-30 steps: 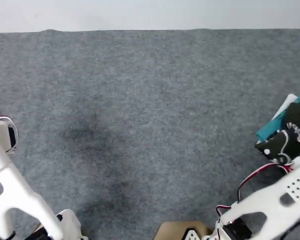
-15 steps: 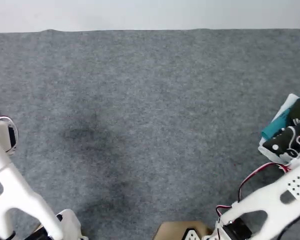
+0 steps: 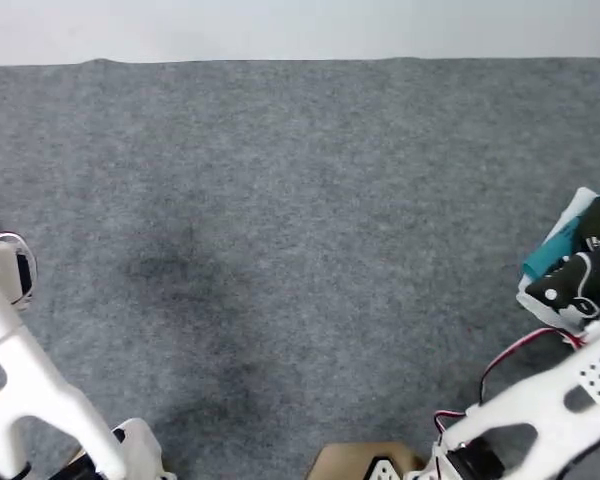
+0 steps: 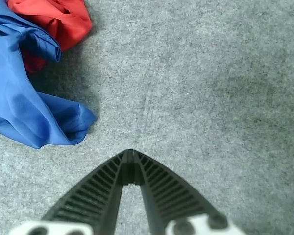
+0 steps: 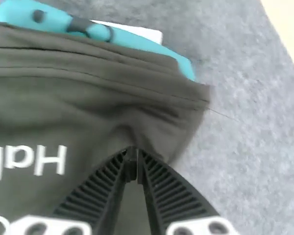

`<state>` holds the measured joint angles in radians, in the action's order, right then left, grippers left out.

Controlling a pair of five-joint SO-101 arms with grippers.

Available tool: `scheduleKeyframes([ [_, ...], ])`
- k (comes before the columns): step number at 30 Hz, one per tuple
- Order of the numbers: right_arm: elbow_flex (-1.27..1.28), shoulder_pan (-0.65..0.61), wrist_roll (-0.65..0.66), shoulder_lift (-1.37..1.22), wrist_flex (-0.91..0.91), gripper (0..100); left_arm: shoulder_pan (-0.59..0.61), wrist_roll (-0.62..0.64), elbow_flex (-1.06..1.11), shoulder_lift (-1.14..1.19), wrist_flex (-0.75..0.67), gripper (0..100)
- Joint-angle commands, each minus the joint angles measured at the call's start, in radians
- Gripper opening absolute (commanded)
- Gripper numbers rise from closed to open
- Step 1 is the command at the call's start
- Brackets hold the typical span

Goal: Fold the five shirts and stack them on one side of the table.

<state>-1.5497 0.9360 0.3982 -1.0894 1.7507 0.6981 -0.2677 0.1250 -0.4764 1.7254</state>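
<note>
**Change, left side:** left arm (image 3: 20, 370) unmoved; left gripper (image 4: 131, 155) clenched on nothing, poised above bare felt.

**Change, right side:** right arm (image 3: 550, 400) has drifted slightly toward the right table edge, carrying the dark shirt (image 3: 580, 280) farther over the stack there. The right gripper (image 5: 132, 152) is pinched on that shirt's cloth, which puckers at the jaw tips. Judged: one more shirt being settled on the pile, with two unfolded ones waiting.

**Materials and shapes:**
- Blue shirt (image 4: 19, 103): thin, smooth weave, crumpled in loose folds.
- Red shirt (image 4: 59, 17): bunched, touching the blue one.
- Table (image 3: 300, 200): grey felt, matte and fuzzy.
- Dark shirt: soft jersey with white print (left unread).
- Teal piece (image 3: 545, 258) and white piece (image 3: 577, 200): flat, straight-edged layers beneath it.
</note>
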Motion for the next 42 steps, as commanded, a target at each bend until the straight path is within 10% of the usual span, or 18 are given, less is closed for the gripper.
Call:
scheduleKeyframes([
  [1,0.095,0.041,-0.012,0.104,0.047,1.0,-0.011,-0.009,-0.007,-0.034,0.011,0],
  [15,0.72,0.038,-0.106,0.532,0.041,1.0,-0.011,-0.009,-0.01,-0.034,0.011,0],
  [42,0.643,0.053,-0.075,0.538,0.038,1.0,-0.133,-0.005,-0.007,-0.032,0.006,0],
])
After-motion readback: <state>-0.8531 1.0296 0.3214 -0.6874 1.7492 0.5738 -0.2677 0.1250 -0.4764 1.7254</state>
